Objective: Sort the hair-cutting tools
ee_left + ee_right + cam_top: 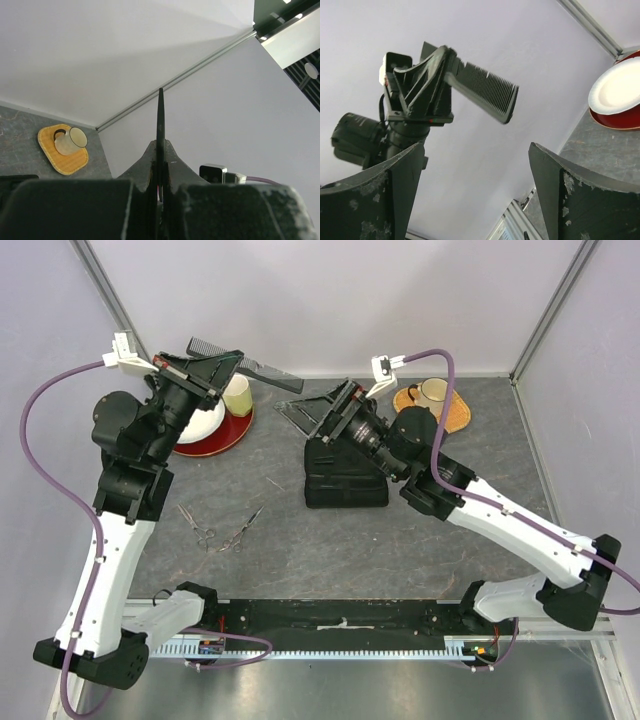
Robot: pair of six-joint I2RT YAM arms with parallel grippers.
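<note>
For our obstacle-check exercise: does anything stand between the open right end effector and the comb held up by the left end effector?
Nothing visible does. In the right wrist view the comb, clamped in the left end effector, shows through the open right end effector with only wall behind.

The left arm (105, 570) and right arm (520, 530) are wearing white shells over black joints. A purple cable (60, 374) is trailing from each white wrist bracket (125, 348). The right tool (470, 167) is showing black fingers (365, 200) flecked with pale scuffs.
</note>
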